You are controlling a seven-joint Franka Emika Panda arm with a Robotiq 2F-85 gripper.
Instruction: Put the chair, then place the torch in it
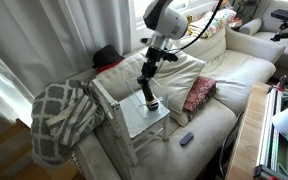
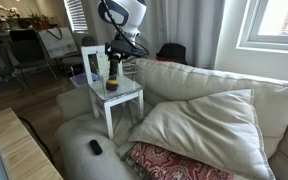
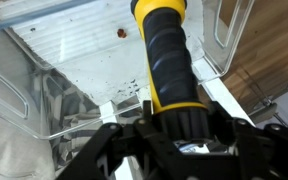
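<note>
My end effector (image 3: 174, 122) is closing tightly on the torch (image 3: 162, 55), holding it by one end. The torch is standing almost upright over the seat of the chair (image 1: 137, 121); I cannot tell if it is touching the seat. The chair is standing on the sofa (image 1: 229, 70), and a dark remote (image 1: 187, 138) is lying near the chair.

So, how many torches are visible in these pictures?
1. The torch is upright over the seat of the white chair, gripped by the tool at its upper end. Another could lie hidden under the cushions.
</note>
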